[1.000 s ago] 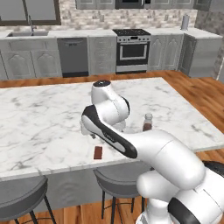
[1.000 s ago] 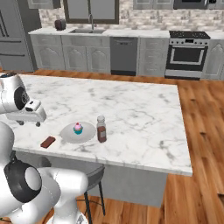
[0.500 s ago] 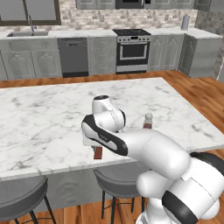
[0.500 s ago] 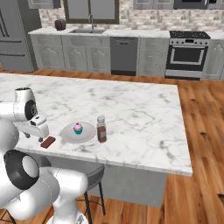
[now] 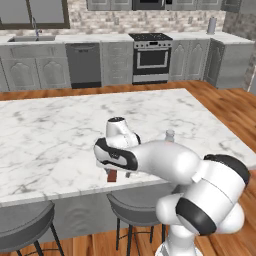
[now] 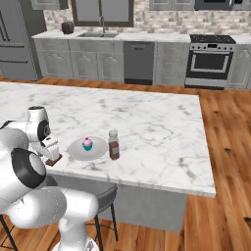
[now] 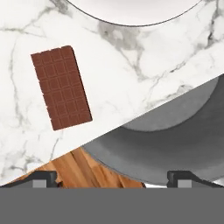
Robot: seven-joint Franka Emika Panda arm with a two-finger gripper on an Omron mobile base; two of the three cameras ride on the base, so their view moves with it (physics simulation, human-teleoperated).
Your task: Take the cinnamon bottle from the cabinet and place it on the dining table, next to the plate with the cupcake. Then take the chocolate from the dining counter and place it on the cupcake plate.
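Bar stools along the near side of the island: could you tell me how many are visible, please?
2. One stool sits below the chocolate; another stool is at the left base view's lower left. The arm may hide others.

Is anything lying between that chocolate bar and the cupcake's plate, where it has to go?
Nothing visible does. The chocolate lies flat near the counter's edge, with only bare marble between it and the plate. The cinnamon bottle stands on the plate's far side.
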